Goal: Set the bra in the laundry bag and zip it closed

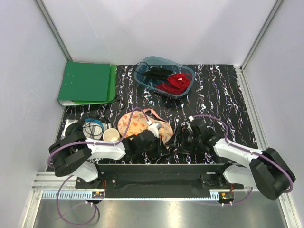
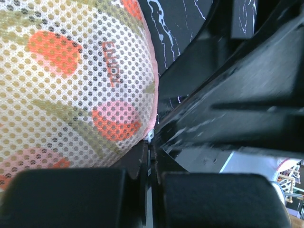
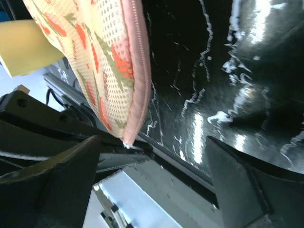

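Right now I see the laundry bag [image 1: 137,124] lying on the black marbled table [image 1: 213,95], close to the near edge and between my two arms. From the top camera it looks rounded and still open at the far side, with its peach mesh and orange print facing up.

On the right wrist camera the pink zip [image 3: 137,71] runs down the bag's edge with its teeth together as far as I can follow it. The bra itself I cannot make out in any view. A pale yellow shape [image 3: 26,47] shows behind the bag there, but I cannot tell whether it is cloth or the paper cup [image 1: 110,136] that stands just left of the bag.

My left gripper [image 2: 152,183] sits at the bag's near right rim with its jaws pressed together. A small whitish tab at the seam lies just above the slit between them. Whether any trim is pinched I cannot tell.

My right gripper [image 3: 152,147] is spread wide with nothing between its jaws. The bag's lower corner hangs just beside its left finger [image 3: 52,185] and is apart from it.

Farther back stands a blue-grey tub [image 1: 190,71] holding a red garment [image 1: 178,83] and a black garment [image 1: 154,73]. A green binder [image 1: 85,83] lies in the far left corner, well apart from the bag.
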